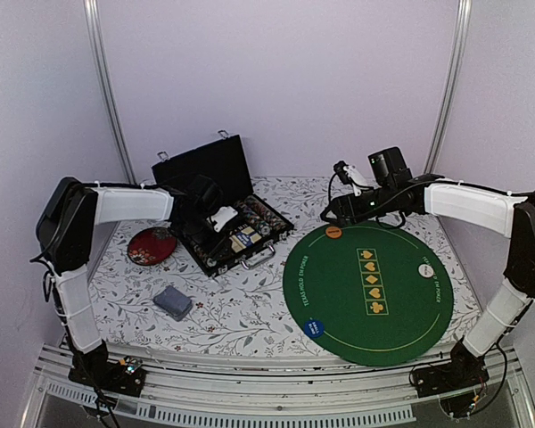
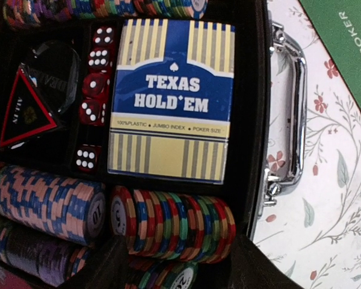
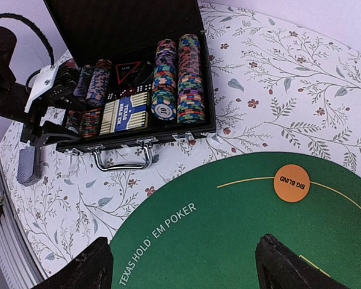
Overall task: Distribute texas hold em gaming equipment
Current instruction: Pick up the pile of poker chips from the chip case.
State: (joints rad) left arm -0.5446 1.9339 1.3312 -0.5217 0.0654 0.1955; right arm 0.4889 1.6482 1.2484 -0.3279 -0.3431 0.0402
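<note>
Currently the left gripper [image 1: 216,221] hangs over the open black hinged case [image 1: 205,162]. Its jaws stand apart, flanking a row of multicoloured striped poker chips [image 2: 171,223]; cannot tell whether they pinch it. Just ahead of the jaws lies a blue-and-yellow card box [image 2: 171,99]. To their right come the case wall and chrome handle [image 2: 292,108], then floral cloth [image 2: 325,229].

Right gripper [image 3: 185,253]: jaws spread, nothing between them, over the round green felt mat [image 3: 228,229]. An orange round button disc [image 3: 292,182] lies ahead and right, near the mat's edge. Bare felt lies beneath and around the jaws.
</note>
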